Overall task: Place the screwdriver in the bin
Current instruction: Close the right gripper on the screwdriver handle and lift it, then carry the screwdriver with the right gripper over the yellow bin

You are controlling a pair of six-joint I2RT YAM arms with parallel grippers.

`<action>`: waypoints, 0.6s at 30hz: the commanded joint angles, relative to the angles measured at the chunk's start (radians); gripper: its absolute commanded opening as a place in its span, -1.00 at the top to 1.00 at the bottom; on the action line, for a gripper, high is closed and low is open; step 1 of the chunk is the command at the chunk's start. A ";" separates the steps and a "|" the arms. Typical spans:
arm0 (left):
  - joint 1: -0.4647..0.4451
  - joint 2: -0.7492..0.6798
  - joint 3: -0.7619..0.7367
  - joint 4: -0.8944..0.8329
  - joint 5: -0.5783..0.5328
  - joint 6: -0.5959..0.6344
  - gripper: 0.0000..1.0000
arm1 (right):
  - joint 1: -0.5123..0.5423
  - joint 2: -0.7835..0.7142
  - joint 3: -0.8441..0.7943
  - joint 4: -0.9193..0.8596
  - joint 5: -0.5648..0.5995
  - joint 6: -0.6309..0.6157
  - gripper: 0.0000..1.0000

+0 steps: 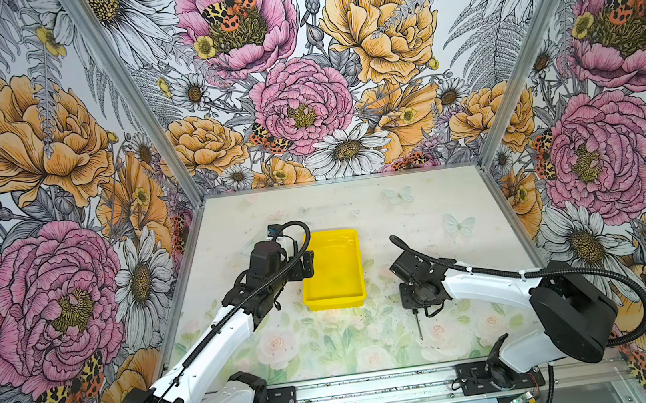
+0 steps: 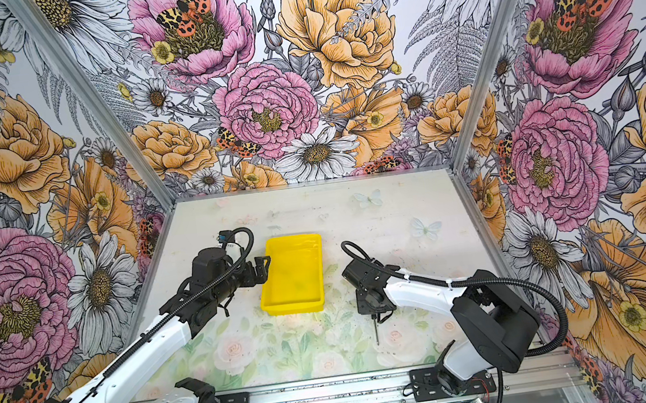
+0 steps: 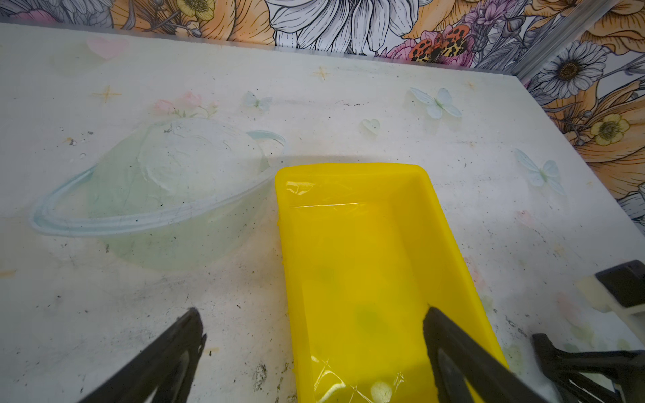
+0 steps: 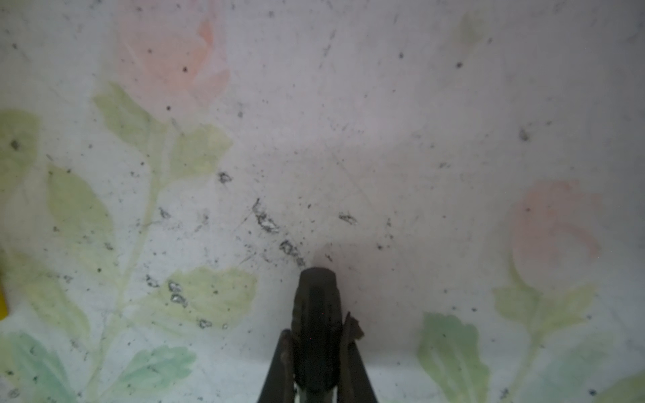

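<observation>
The screwdriver has a black handle, and my right gripper is shut on it, a finger on each side. In both top views its thin silver shaft sticks out from under the right gripper toward the table's front edge, low over the table. The yellow bin stands mid-table, left of that gripper, with nothing in it. My left gripper is open astride the bin's left wall, one finger outside and one over the inside.
The floral-printed table top is walled at the back and on both sides by flowered panels. An aluminium rail carrying both arm bases runs along the front edge. In the left wrist view part of the right arm shows past the bin.
</observation>
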State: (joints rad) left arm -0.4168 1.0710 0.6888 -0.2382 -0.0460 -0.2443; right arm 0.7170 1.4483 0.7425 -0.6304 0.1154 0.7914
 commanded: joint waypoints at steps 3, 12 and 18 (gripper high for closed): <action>0.000 -0.020 -0.011 -0.010 -0.040 0.014 -0.97 | 0.007 -0.105 0.104 -0.017 0.086 -0.058 1.00; 0.015 -0.019 0.001 -0.020 -0.053 0.043 -0.97 | 0.006 -0.022 0.451 -0.035 0.108 -0.170 1.00; 0.077 -0.071 -0.008 -0.046 -0.032 0.025 -0.97 | 0.006 0.185 0.720 -0.029 0.035 -0.128 1.00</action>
State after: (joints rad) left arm -0.3641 1.0420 0.6868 -0.2741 -0.0711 -0.2260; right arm 0.7170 1.5486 1.3914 -0.6567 0.1860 0.6537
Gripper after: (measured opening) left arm 0.986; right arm 0.177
